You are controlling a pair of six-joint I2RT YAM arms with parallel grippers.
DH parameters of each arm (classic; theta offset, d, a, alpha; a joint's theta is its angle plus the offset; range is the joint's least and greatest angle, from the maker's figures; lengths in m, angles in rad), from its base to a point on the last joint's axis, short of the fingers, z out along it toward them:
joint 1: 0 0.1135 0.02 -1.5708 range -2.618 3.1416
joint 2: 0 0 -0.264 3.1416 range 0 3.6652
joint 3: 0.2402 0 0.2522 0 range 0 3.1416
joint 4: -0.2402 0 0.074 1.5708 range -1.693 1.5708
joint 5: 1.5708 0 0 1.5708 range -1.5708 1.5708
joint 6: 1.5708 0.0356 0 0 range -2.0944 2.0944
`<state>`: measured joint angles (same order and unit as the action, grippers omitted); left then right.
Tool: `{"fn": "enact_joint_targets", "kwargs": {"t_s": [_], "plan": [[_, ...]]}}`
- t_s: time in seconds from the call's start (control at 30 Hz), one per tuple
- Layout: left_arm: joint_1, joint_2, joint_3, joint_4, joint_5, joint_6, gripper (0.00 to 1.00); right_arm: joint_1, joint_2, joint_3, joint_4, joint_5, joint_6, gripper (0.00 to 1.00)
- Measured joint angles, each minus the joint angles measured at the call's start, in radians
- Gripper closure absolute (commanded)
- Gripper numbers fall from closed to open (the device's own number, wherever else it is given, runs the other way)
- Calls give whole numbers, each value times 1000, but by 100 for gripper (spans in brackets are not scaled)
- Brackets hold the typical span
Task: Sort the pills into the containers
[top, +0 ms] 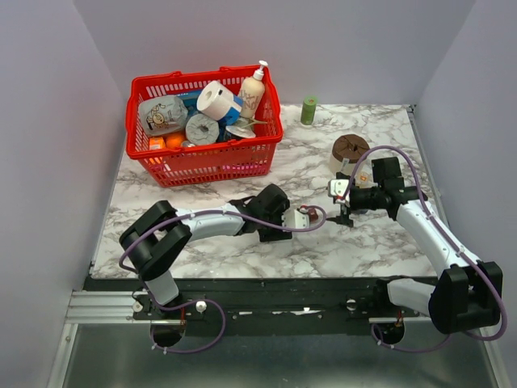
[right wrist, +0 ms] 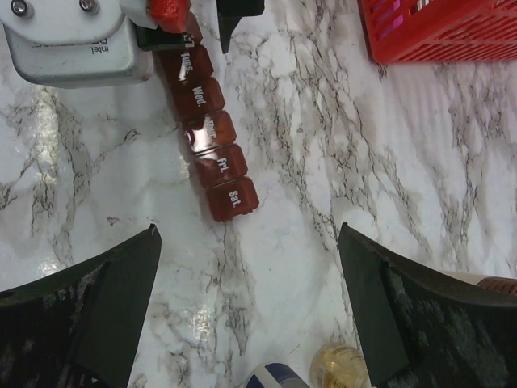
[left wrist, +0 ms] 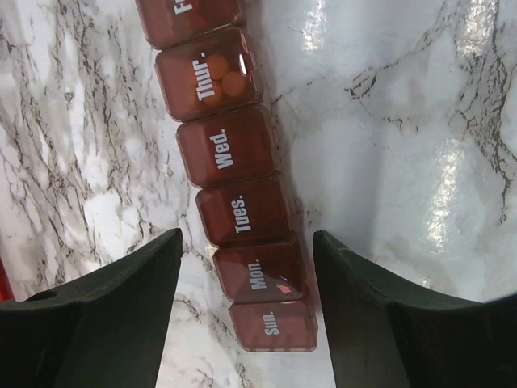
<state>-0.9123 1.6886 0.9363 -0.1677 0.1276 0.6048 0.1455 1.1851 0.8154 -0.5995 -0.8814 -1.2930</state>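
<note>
One pill organizer (left wrist: 230, 149) end lies between the left gripper's (left wrist: 246, 242) spread jaws.

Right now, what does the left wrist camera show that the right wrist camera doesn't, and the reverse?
Only left wrist: the Sun. and Mon. end of the pill organizer, flanked by the open left gripper, and orange pills in the Thur. compartment. Only right wrist: the Sat. compartment, a corner of the red basket, and the open right gripper. Both: the organizer's Wed. compartment and the marble table.
</note>
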Motion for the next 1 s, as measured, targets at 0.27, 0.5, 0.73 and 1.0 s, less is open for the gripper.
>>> {"fn": "enact_joint_targets", "kwargs": {"t_s": [0.27, 0.5, 0.73, 1.0], "plan": [[0, -5, -8, 2, 0, -11, 25, -2, 0, 0, 0, 0, 2, 0], [0, 23, 29, -17, 0, -27, 27, -3, 0, 0, 0, 0, 2, 0], [0, 40, 53, -35, 0, -36, 42, -4, 0, 0, 0, 0, 2, 0], [0, 59, 78, -66, 0, -40, 87, -4, 1, 0, -1, 0, 2, 0]]}}
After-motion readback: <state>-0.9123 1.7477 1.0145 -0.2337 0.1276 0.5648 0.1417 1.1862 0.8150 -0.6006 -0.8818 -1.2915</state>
